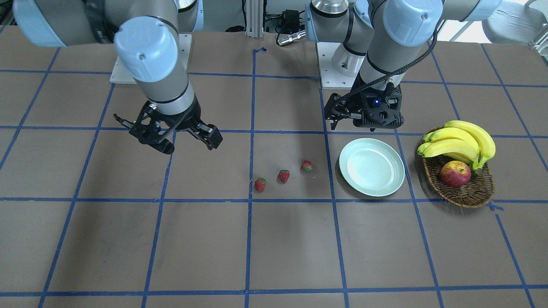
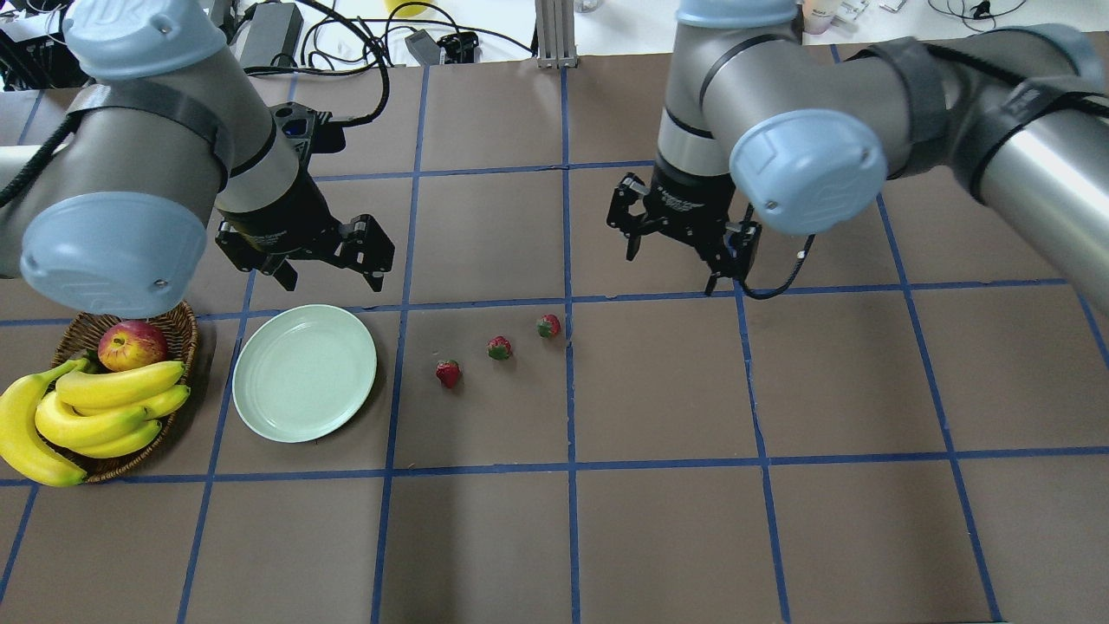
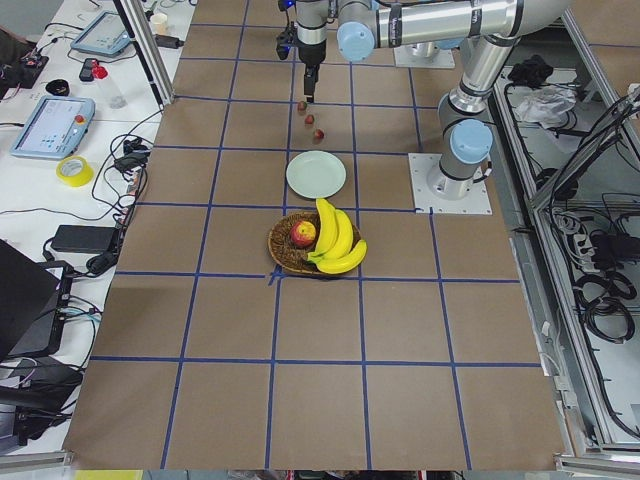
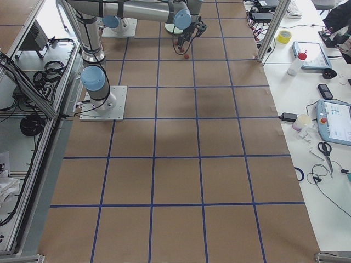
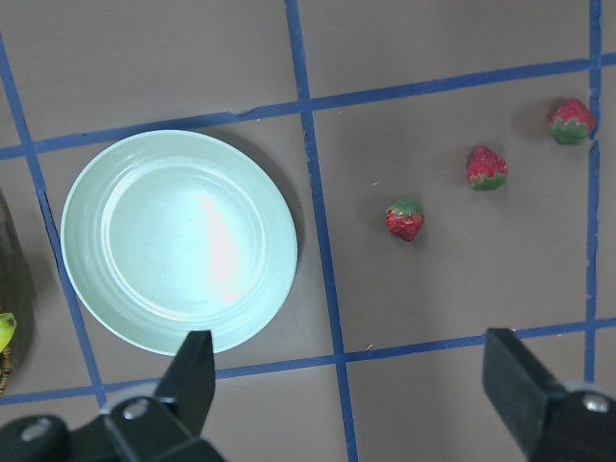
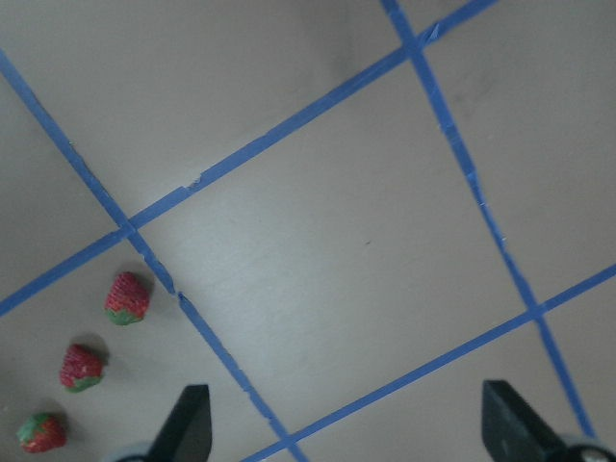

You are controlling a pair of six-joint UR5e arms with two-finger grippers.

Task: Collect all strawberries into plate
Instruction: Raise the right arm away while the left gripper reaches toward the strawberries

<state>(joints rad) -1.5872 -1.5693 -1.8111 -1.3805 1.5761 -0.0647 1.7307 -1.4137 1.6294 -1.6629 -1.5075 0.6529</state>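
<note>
- Three strawberries (image 1: 284,176) sit on the tabletop (image 1: 274,248) beside the empty plate (image 1: 371,173); collecting seems unstarted.
- Overhead: left gripper (image 2: 329,276) and right gripper (image 2: 673,264) hover wide open, empty.
- Left wrist: nearest strawberry (image 5: 405,218) likely calls for a descent.

A round, shallow, glossy pale mint-green plate (image 2: 304,373) with a raised rim sits flat on the brown table (image 2: 658,520), in its left half and well in from every edge. To its right, three tiny red strawberries with green leafy caps lie on the table in a slanted row, apart from each other and from the plate. The first strawberry (image 2: 448,373) is nearest the plate and the robot-side edge. The second strawberry (image 2: 499,348) and third strawberry (image 2: 548,326) step away toward the operators' edge.
</note>
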